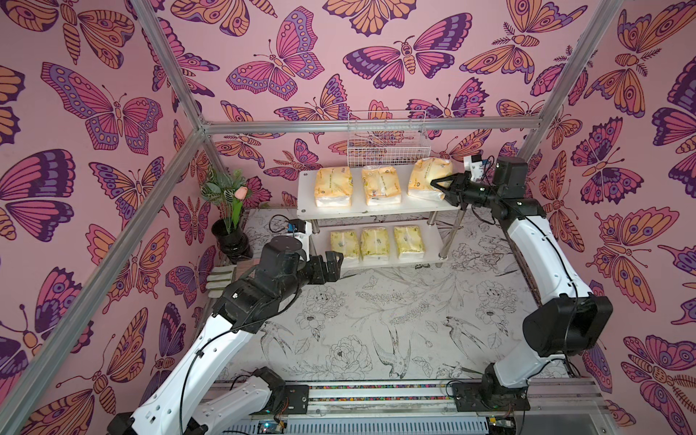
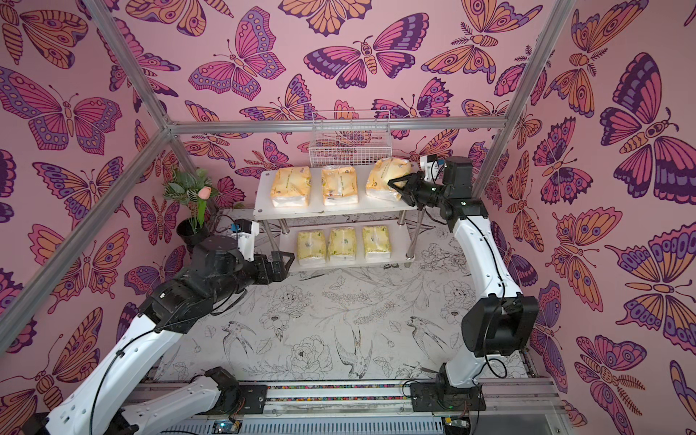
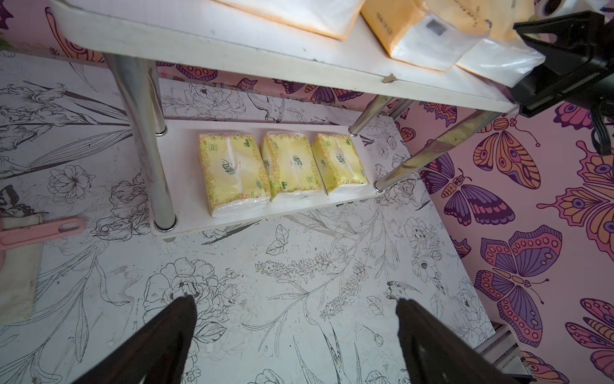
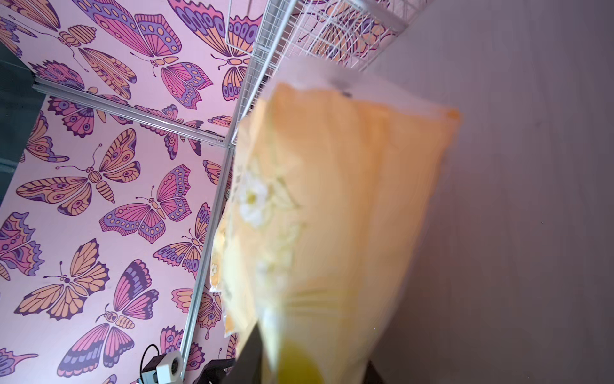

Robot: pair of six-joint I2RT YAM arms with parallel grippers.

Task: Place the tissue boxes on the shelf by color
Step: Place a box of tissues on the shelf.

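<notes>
The white two-tier shelf (image 1: 306, 211) (image 2: 260, 211) (image 3: 232, 43) stands at the back of the table. Three orange-yellow tissue boxes lie on its top board (image 1: 334, 187) (image 1: 380, 185) (image 1: 425, 175). Three pale lemon ones lie in a row on the lower board (image 1: 344, 244) (image 1: 374, 244) (image 1: 409, 243) (image 3: 232, 173). My right gripper (image 1: 440, 188) (image 4: 312, 352) reaches in from the right, its jaws parted around the near right end of the rightmost orange box (image 4: 349, 199), which rests slightly tilted on the board. My left gripper (image 1: 333, 265) (image 3: 295, 301) hovers open and empty over the table, left of the lower board.
A white wire basket (image 1: 388, 139) hangs on the back wall just above the shelf. A black vase with a pink flower (image 1: 231, 241) stands at the back left, with a folded cloth (image 1: 222, 278) and a pink handle (image 3: 43, 229) beside it. Aluminium frame posts border the table.
</notes>
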